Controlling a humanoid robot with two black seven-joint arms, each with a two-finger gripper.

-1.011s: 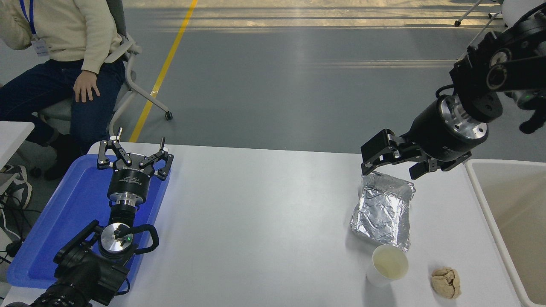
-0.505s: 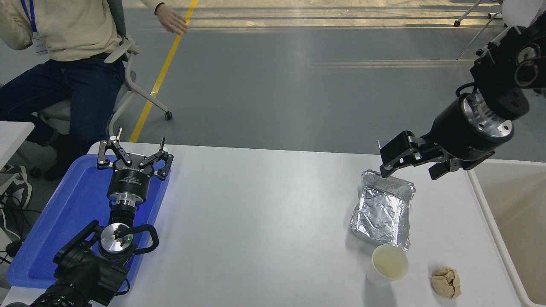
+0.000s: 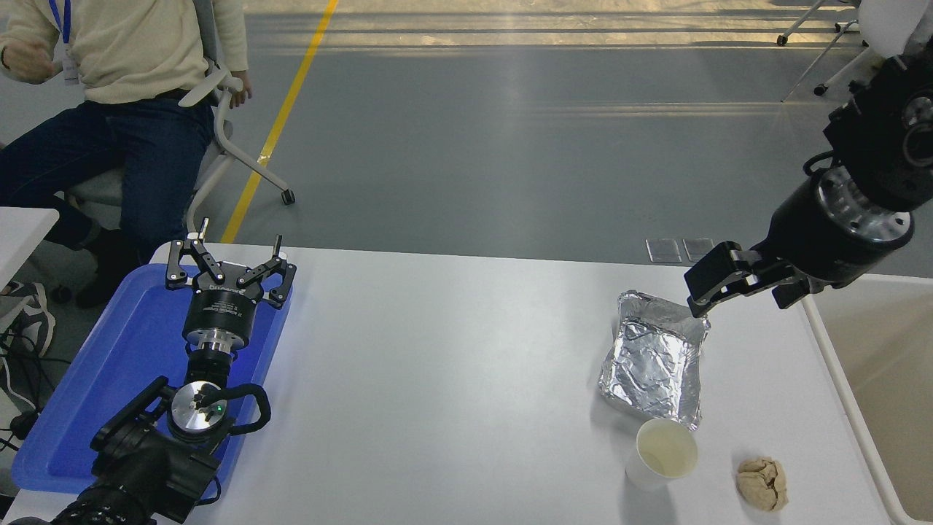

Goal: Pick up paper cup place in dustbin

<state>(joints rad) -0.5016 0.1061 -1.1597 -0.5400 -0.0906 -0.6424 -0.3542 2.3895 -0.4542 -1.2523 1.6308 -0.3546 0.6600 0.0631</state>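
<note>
Fingers on your right gripper (image 3: 743, 286) are spread and empty above the far corner of the foil tray (image 3: 654, 357); your left gripper (image 3: 230, 268) is spread too, parked over the blue tray (image 3: 109, 364). Your paper cup (image 3: 662, 452) stands upright on the white table (image 3: 437, 379), just beside the foil, near a paper wad (image 3: 762, 481). Your dustbin (image 3: 875, 379) sits at the right edge, with grey floor (image 3: 510, 146) beyond

A crumpled silver foil tray (image 3: 656, 364) lies on the white table (image 3: 437, 379). Near it, toward the table's front edge, sits a tan paper wad (image 3: 762, 482). Far to its left rests a blue tray (image 3: 109, 379). Beyond that, a person (image 3: 109, 109) sits on a chair (image 3: 226, 138).
</note>
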